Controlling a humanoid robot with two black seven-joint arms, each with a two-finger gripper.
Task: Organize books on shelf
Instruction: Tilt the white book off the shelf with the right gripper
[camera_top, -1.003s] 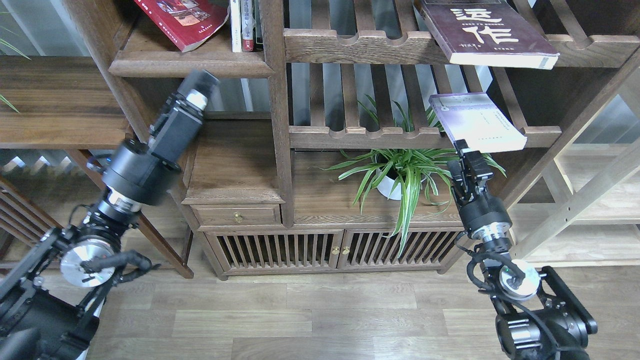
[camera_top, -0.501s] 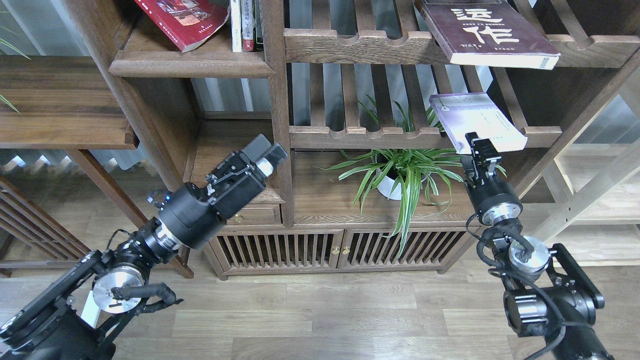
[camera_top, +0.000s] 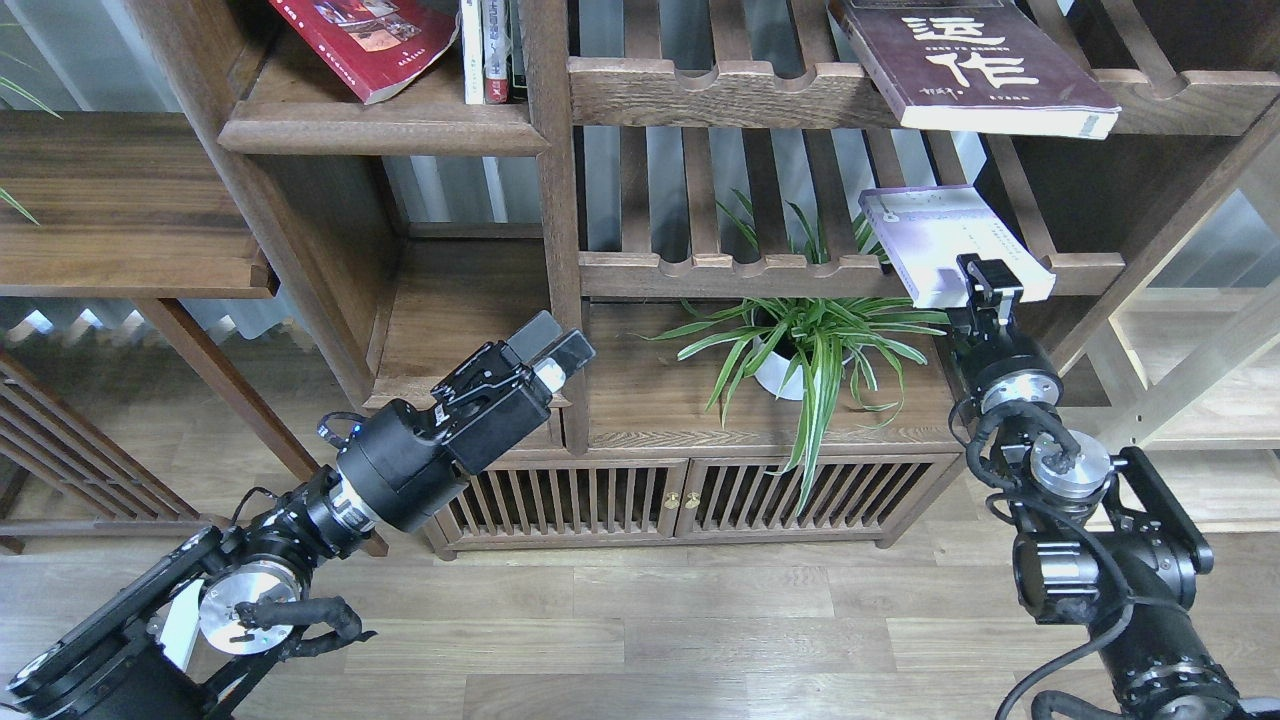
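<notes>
A red book (camera_top: 365, 40) leans on the solid dark shelf (camera_top: 380, 135) at the upper left. On the top slatted rail at the right lies a dark maroon book (camera_top: 975, 70), overhanging the front. A pale lavender book (camera_top: 945, 240) rests on the lower slatted rail, its near corner sticking out. My right gripper (camera_top: 986, 278) is raised to that book's near edge, its fingers apart with the pale edge showing between them. Low in front of the cabinet, my left gripper (camera_top: 550, 348) points up and to the right, its fingers together and holding nothing.
Thin upright books (camera_top: 487, 50) stand at the right end of the solid shelf. A potted spider plant (camera_top: 800, 350) sits on the cabinet top just left of my right arm. Below are a small drawer (camera_top: 475, 432) and slatted doors (camera_top: 620, 500). A pale wooden rack (camera_top: 1180, 400) stands at the right.
My left arm swung down from near the upper shelf to the cabinet front. My right gripper moved right until it reached the lavender book's near edge.
</notes>
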